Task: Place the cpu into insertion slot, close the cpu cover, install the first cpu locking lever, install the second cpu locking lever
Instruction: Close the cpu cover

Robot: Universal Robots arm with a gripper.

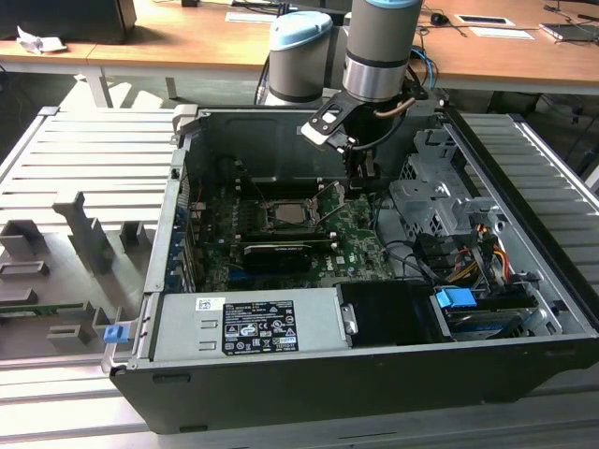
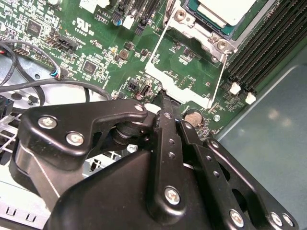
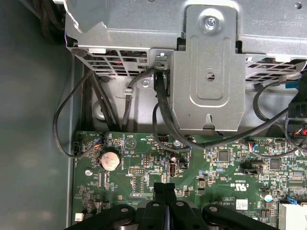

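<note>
cpu [image 2: 229, 10] lies silver face up in the insertion slot [image 2: 204, 36], mid-board in the exterior view. The cpu cover [image 2: 175, 84] looks swung off the slot toward the gripper side (exact tilt hard to tell). Two thin wire locking levers [image 2: 158, 43] stand along its edges.

Around it:
- An open computer case [image 1: 309, 393] sits on a slatted metal table [image 1: 75, 159].
- The power supply [image 1: 309, 323] fills the near edge.
- A grey drive cage [image 1: 430, 201] is at the exterior view's right, just beside the arm.
- A long black card [image 1: 276, 251] lies just in front of the slot.
- Black cables [image 3: 158, 110] loop from the cage down to the green board.
- A coin cell [image 3: 109, 159] sits near the fingertips.

The gripper [image 3: 165, 188] has its fingers [image 2: 162, 98] pressed together, gripping nothing. The tips are low over the board between the slot and the cage, apart from the cpu.

A black-and-white label [image 1: 245, 325] is on the power supply, and there is white print on the board (both left unread).
</note>
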